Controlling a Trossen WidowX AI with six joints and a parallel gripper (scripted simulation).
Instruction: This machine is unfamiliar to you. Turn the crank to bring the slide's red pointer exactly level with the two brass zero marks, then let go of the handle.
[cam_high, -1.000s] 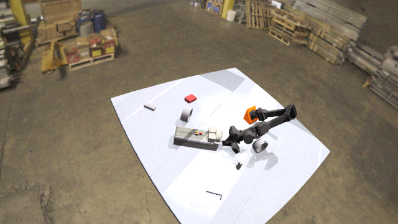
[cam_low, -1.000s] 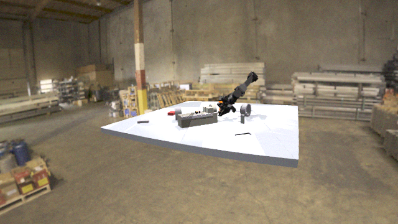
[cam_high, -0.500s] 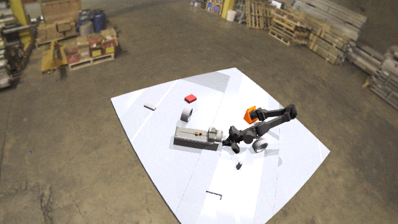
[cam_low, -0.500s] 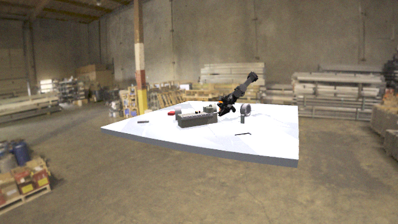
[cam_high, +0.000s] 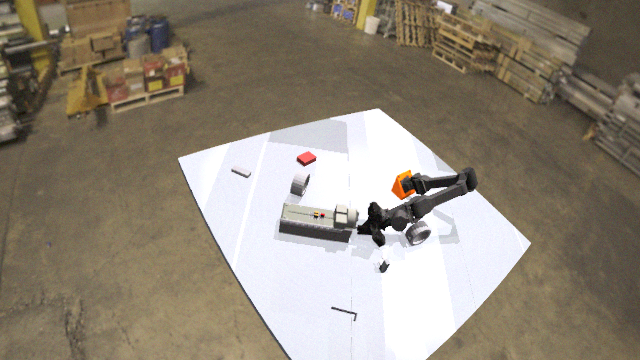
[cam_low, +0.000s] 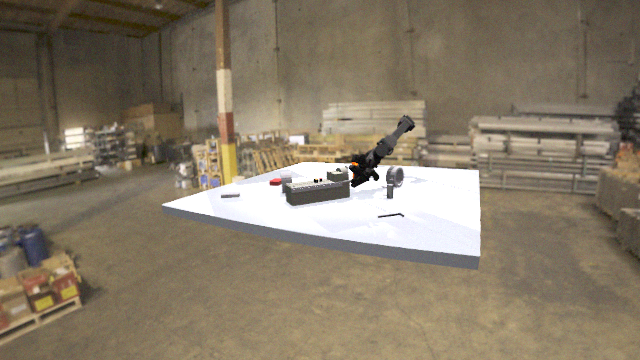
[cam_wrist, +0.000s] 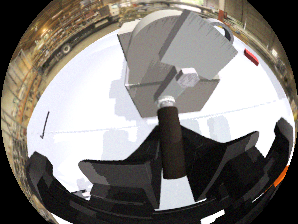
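The machine (cam_high: 312, 222) (cam_low: 317, 192) (cam_wrist: 174, 52) is a long grey box on the white platform (cam_high: 280, 290) (cam_low: 435, 235). On its top, the slide's red pointer (cam_high: 323, 215) sits close beside a brass mark (cam_high: 316, 214), a little toward the crank end; how level they are is too small to tell. The crank housing (cam_high: 346, 216) is at the machine's right end. My gripper (cam_high: 363, 228) (cam_low: 356, 178) (cam_wrist: 165, 128) is at that end, shut on the dark cylindrical crank handle (cam_wrist: 169, 132), which points at the machine in the wrist view.
A red block (cam_high: 306, 158), a small grey block (cam_high: 241, 171) and a grey roll (cam_high: 300, 184) lie behind the machine. Another grey roll (cam_high: 418, 233) (cam_low: 394, 176) stands by my arm. A small dark post (cam_high: 383, 266) and a black hex key (cam_high: 345, 312) (cam_low: 391, 215) lie in front.
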